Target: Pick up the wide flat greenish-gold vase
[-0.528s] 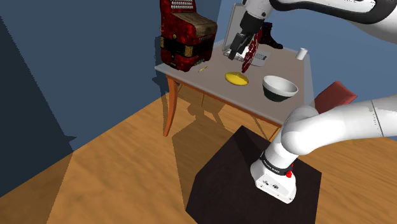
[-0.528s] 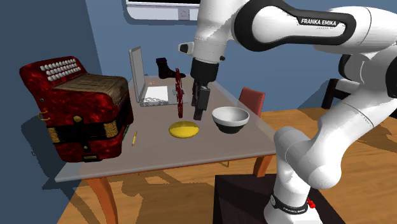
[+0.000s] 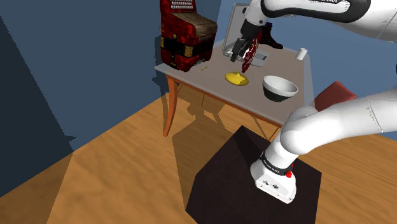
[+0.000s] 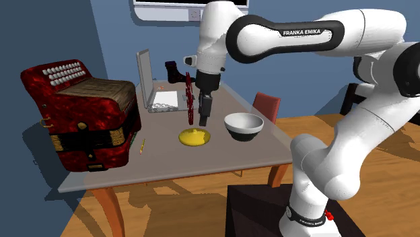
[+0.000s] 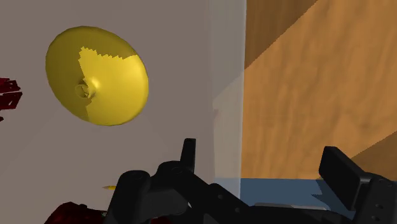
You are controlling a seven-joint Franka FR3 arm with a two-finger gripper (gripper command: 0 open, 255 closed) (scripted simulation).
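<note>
The vase (image 4: 194, 137) is a wide, flat yellow-gold disc with a small neck at its centre, lying on the grey table (image 4: 176, 165). It also shows in the shoulder view (image 3: 236, 79) and the wrist view (image 5: 97, 75). My gripper (image 4: 203, 118) hangs above the table just beside the vase, pointing down, well clear of it. From the shoulder camera, the gripper (image 3: 238, 56) is above the vase. The wrist view has the gripper (image 5: 262, 164) open, with the vase off to one side of the fingers, not between them; the table edge runs up the right side of the view.
A thin dark red upright object (image 4: 190, 98) stands close beside the gripper. A white bowl (image 4: 243, 126) sits near the vase. A red accordion (image 4: 81, 114), an open laptop (image 4: 149, 86), a black boot (image 4: 176, 71) and a pencil (image 4: 142, 145) share the table. A red chair (image 4: 266, 105) stands behind.
The arm has swung and the gripper has shifted a little toward the second exterior view's left, closer to above the vase. The vase has not moved.
</note>
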